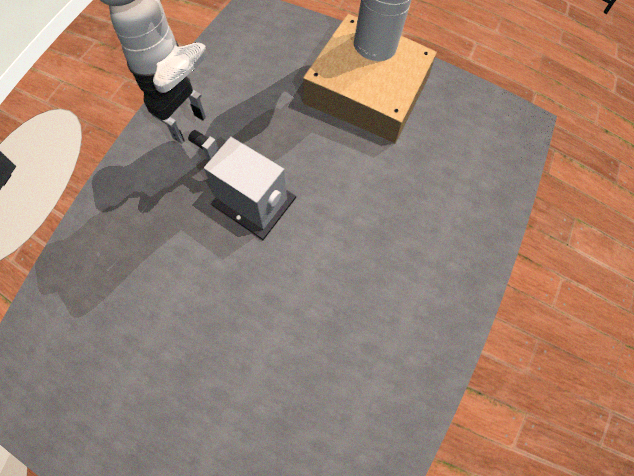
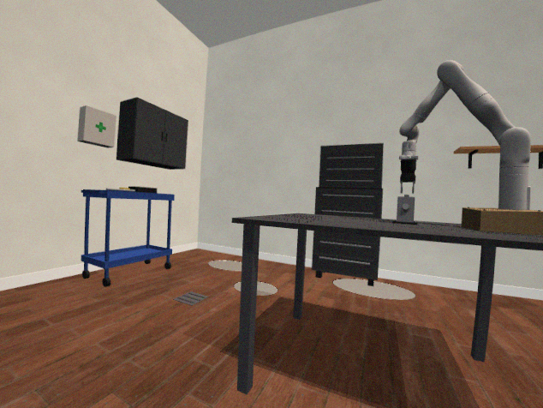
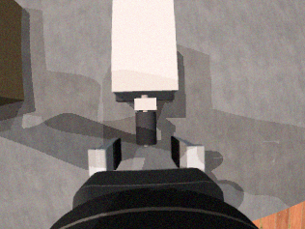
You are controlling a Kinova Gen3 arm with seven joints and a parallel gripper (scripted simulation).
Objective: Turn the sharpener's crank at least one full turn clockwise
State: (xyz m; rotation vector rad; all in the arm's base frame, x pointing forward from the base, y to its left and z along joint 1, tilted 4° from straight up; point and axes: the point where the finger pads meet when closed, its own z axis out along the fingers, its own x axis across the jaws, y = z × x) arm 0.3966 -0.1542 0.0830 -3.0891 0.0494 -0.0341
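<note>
In the wrist view the black gripper body fills the bottom of the frame, and the gripper shows its two light-tipped fingers spread wide, with nothing between them. Just above them, at the centre of the frame, the dark handle of the crank points toward the camera; its tip lies about level with the fingertips, and I cannot tell whether either finger touches it. Behind the handle a short pale stub joins it to the sharpener, a white box in the upper middle of the frame.

In the top view the gripper hangs in the upper left, one finger on each side of a line that runs to the crank, which juts from the upper-left face of the sharpener. The sharpener sits on a dark base plate on the grey table, left of centre. Farther off, at the top centre, the arm stands on a wooden pedestal.

In the exterior view the gripper points straight down just over the sharpener, at the right of the frame.
</note>
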